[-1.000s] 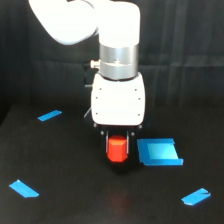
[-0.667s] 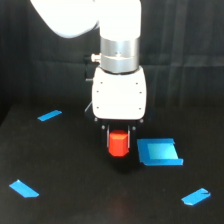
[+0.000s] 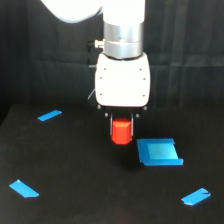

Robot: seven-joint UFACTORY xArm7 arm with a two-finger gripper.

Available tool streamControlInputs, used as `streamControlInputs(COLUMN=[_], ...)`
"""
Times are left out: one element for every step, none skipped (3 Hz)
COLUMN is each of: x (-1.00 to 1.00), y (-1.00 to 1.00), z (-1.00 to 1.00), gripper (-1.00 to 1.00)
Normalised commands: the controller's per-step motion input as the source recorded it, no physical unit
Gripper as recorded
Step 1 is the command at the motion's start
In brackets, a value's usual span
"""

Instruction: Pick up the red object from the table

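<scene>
Exterior view — gripper (image 3: pixel 121 131) clamps red object (image 3: pixel 121 134), long axis upright.

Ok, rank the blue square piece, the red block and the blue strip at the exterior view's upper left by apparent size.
1. Blue square piece, clearly largest.
2. Red block.
3. Upper-left blue strip.
</scene>
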Motion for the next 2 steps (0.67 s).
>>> streamControlInputs(x=[-0.10,-0.10], y=[-0.02,0.05], z=[0.95,0.35], gripper=[-0.95,-0.96])
